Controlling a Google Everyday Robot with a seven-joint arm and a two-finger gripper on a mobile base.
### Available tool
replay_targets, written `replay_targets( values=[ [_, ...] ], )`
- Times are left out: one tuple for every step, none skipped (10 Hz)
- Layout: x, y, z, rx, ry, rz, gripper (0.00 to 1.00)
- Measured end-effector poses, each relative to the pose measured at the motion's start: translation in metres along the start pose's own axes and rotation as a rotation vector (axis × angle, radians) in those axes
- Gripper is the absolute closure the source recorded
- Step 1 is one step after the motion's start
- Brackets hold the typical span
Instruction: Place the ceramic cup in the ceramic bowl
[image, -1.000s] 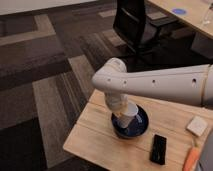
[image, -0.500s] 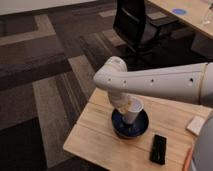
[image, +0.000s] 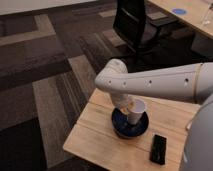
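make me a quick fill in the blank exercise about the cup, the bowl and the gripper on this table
1. The white cup sits in the dark ____ bowl.
2. The gripper is at the cup, just above the ____.
3. The bowl rests on a ____ table.
4. The flat black object lies on the table to the ____ of the bowl in the camera view.

Missing words: blue; bowl; wooden; right

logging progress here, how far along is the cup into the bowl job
Done: the ceramic cup sits in the ceramic bowl. In hand: the gripper, right above the bowl, is beside the cup. Left: letting go, withdrawing.
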Motion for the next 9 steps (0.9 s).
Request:
replay_targets(
  values=[
    [-0.001,0.002,0.000,-0.001,0.001,-0.002,0.44],
    [-0.002,0.004,0.000,-0.004,0.004,-0.003,0.24],
    [-0.002,0.004,0.000,-0.003,0.006,-0.002,0.21],
    [-0.003,0.003,-0.002,0.001,0.007,-0.001,0.20],
    [-0.003,0.002,-0.002,0.003,0.009,0.001,0.20],
    [-0.003,0.000,-0.004,0.008,0.008,0.005,0.20],
    [-0.005,-0.002,-0.008,0.015,0.005,0.006,0.20],
    [-0.006,-0.003,-0.011,0.018,0.002,0.009,0.20],
    [-0.006,-0.004,-0.016,0.021,-0.002,0.012,0.20]
  ],
)
